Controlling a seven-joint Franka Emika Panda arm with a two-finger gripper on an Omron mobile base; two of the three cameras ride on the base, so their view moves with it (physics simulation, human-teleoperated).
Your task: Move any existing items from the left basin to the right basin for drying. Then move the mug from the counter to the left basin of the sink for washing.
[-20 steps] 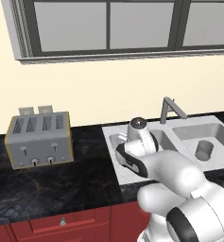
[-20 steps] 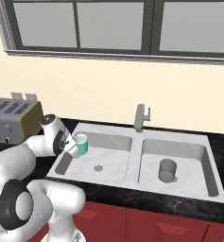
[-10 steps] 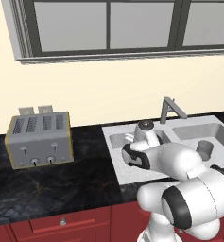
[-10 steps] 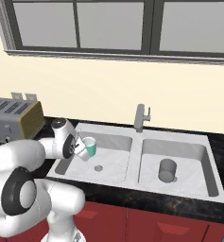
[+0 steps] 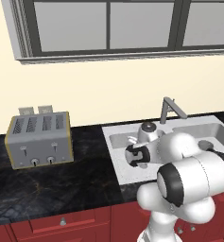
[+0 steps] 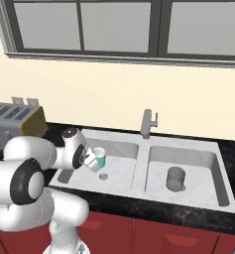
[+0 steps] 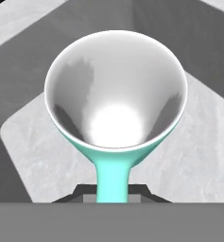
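base views: behind arm, left and right, both facing sink (image 6: 148, 173) | hand view: close above mug (image 7: 116, 108)

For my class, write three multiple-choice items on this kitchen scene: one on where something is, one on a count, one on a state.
1. Where is the grey cup?
A. on the counter
B. in the right basin
C. beside the toaster

2. How many slots does the toaster have on top?
A. two
B. three
C. four

3. What is the state of the mug?
A. held by the gripper over the left basin
B. lying tipped on the counter
C. standing in the right basin

Answers: 1 B, the cup stands in the right basin. 2 C, four slots show. 3 A, the gripper holds it above the left basin, and its handle runs down between the fingers.
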